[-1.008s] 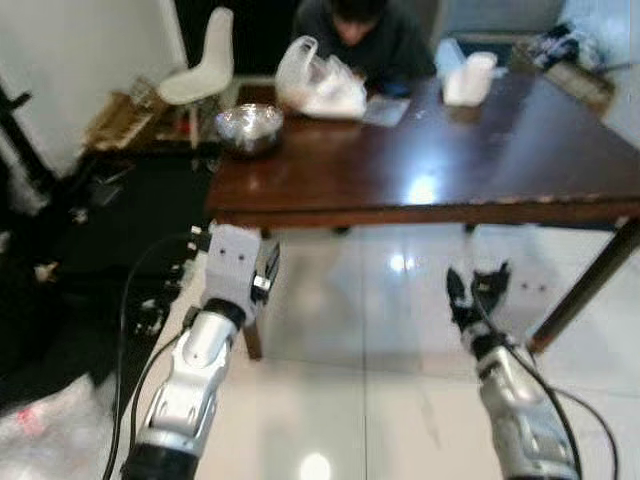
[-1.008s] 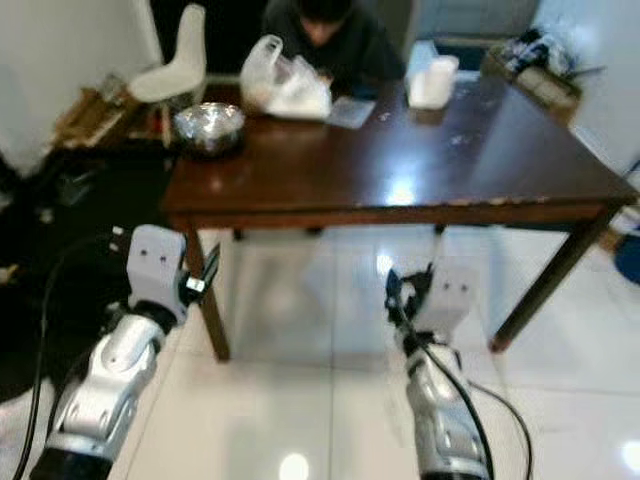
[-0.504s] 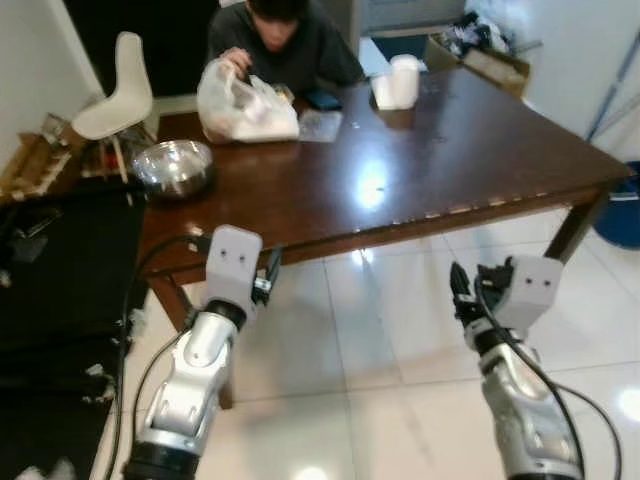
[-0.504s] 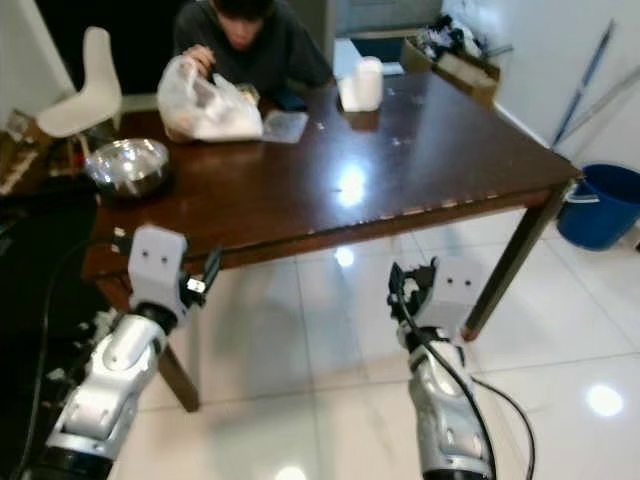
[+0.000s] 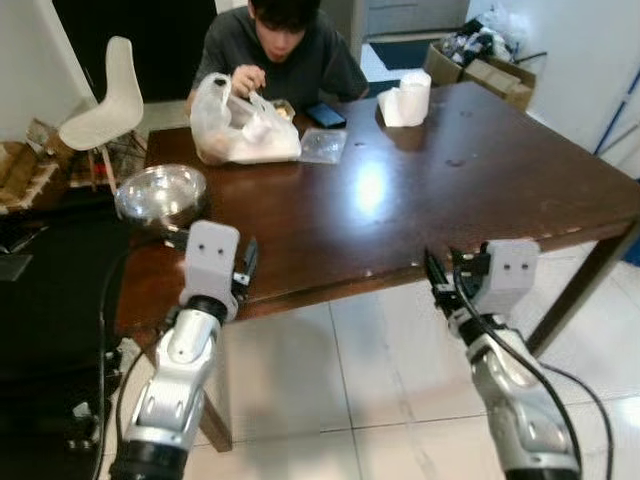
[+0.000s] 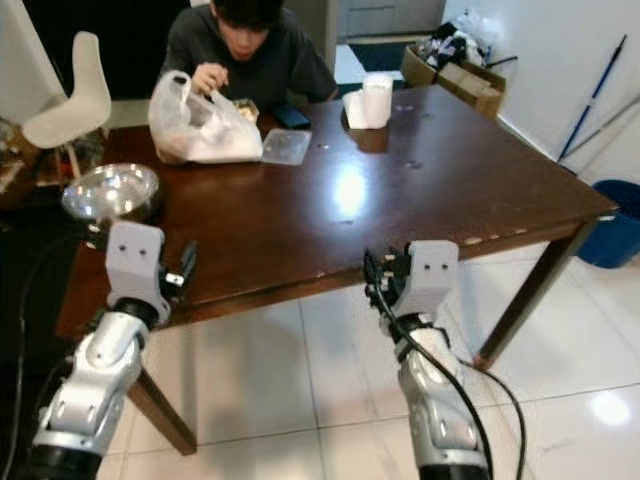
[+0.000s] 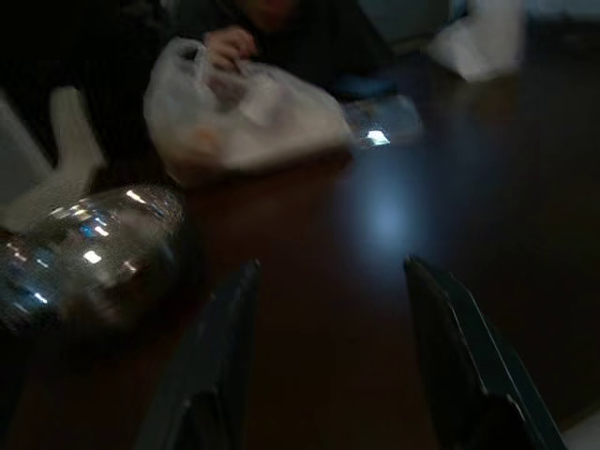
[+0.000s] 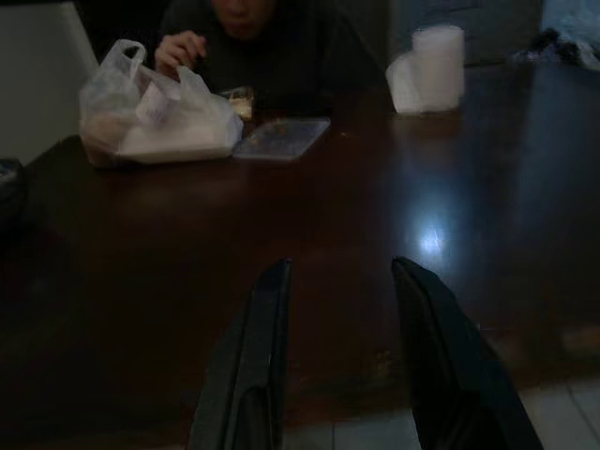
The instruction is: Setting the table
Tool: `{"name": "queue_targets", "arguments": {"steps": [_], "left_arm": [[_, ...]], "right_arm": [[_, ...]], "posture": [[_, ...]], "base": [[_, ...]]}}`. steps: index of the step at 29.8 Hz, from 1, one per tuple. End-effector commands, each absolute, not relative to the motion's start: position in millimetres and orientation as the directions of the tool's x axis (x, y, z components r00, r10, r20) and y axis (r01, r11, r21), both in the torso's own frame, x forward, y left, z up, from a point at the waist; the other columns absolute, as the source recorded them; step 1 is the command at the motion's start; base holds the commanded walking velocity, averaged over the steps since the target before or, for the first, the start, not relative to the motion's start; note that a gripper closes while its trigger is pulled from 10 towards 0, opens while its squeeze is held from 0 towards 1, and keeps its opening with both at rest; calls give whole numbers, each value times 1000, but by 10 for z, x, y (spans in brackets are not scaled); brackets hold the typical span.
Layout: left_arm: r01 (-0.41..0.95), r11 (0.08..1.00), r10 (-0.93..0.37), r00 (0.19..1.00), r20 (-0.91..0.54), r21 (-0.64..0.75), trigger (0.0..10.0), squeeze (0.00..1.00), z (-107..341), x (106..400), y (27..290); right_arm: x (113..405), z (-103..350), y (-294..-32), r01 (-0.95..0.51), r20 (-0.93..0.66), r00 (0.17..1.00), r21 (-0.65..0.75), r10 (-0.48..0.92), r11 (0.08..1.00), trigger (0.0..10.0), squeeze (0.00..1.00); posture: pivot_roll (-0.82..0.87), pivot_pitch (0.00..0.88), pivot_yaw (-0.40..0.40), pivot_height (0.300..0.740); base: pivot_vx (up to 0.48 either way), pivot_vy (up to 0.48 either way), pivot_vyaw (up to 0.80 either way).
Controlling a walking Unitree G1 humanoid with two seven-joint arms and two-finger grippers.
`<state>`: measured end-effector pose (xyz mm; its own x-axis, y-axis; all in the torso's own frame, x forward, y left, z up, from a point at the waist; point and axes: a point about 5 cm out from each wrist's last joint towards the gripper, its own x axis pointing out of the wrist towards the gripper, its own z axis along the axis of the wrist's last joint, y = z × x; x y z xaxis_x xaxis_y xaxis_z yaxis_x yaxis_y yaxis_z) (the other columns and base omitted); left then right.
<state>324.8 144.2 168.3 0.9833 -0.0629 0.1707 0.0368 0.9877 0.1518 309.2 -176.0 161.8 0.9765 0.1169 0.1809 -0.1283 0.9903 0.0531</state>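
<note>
Fingers of my left gripper (image 7: 323,361): spread apart, empty, held at the near edge of the bench (image 5: 480,190). Fingers of my right gripper (image 8: 337,361): likewise parted, holding nothing, at the near edge.

Items on bench: steel bowl (image 5: 160,193) at my left corner; white plastic bag (image 5: 240,125) with a person's hand (image 6: 210,75) behind it; clear lid (image 5: 323,146); dark phone (image 5: 325,114); white roll (image 5: 405,100) at the far side.

Progress, by my judgement: barely begun; no places laid.

Right eye view adds a blue bucket (image 6: 610,205) on the floor. Wrist views give finger spacing.
</note>
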Motion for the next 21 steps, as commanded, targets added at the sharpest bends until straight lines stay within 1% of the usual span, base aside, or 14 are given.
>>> {"name": "queue_targets", "arguments": {"steps": [1,2,7,13,21], "left_arm": [[-33,985,8,989,146,167,10000,0,1631,3242,1626],[-33,985,8,989,146,167,10000,0,1631,3242,1626],[-41,985,15,988,151,170,10000,0,1642,3232,1650],[-21,985,-5,988,154,169,10000,0,1638,3208,1587],[-5,990,-19,987,163,144,10000,0,1653,3194,1558]], "right_arm": [[3092,1641,-1665,-165,183,971,46,154,985,10000,0],[3092,1641,-1665,-165,183,971,46,154,985,10000,0],[3102,1659,-1665,-164,187,970,42,154,985,10000,0],[3102,1693,-1691,-161,200,969,71,144,984,10000,0],[3094,1703,-1670,-190,199,965,70,173,979,10000,0]], "posture": [[-94,0,113,740],[-94,0,113,740],[-92,0,112,740],[-94,0,111,740],[-95,0,110,740]], "base": [[480,0,0],[480,0,0],[480,0,779],[453,0,0],[0,0,0]]}}
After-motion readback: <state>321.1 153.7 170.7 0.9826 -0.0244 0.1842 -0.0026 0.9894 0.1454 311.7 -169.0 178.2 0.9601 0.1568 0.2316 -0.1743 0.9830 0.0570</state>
